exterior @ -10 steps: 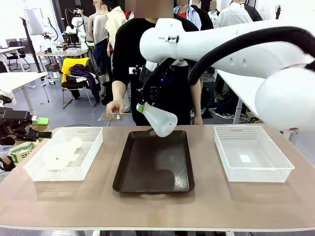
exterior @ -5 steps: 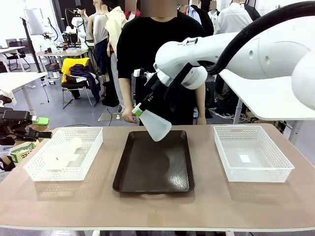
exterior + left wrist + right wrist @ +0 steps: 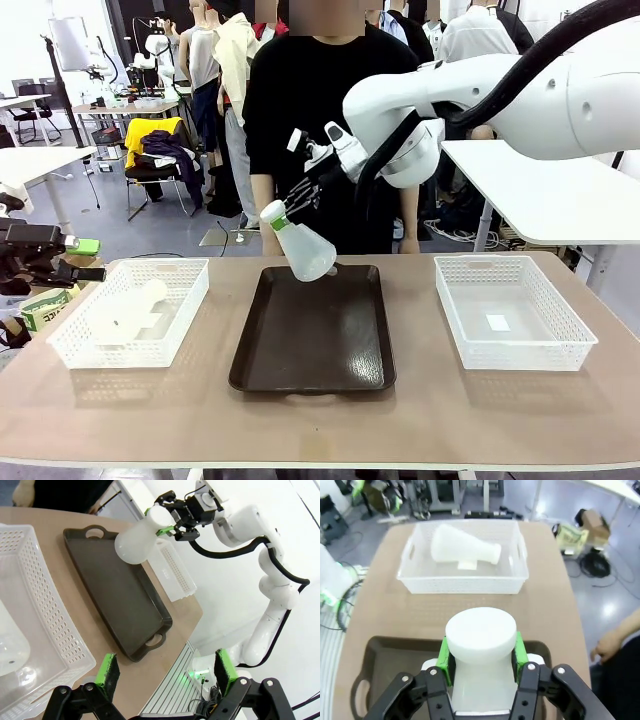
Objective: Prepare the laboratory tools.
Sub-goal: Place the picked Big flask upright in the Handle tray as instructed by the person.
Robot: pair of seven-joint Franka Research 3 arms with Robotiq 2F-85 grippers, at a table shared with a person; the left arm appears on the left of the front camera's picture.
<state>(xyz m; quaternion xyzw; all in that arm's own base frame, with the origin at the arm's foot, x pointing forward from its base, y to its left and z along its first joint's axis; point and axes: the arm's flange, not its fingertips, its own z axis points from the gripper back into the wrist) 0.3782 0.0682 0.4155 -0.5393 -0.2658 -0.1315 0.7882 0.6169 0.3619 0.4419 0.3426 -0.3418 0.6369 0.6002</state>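
Observation:
My right gripper [image 3: 284,213] is shut on the neck of a frosted-white conical flask [image 3: 304,253]. The flask hangs tilted over the far end of the dark brown tray [image 3: 312,340], neck up and to the left. In the right wrist view the green pads [image 3: 445,656] clamp the flask's neck [image 3: 480,632] on both sides. A second flask [image 3: 132,309] lies on its side in the left white basket [image 3: 176,318], also seen as the flask [image 3: 463,550]. My left gripper [image 3: 166,672] stands open off the table's left end, holding nothing.
A person stands at the far side behind the tray, one hand [image 3: 606,645] near the table edge. The right white basket [image 3: 512,350] holds only a small white label. Bare tabletop lies in front of the tray and baskets.
The right arm has drawn back to the right and turned its wrist. The held flask has tipped more upright and shifted slightly left over the tray's far end. The left gripper has not moved.

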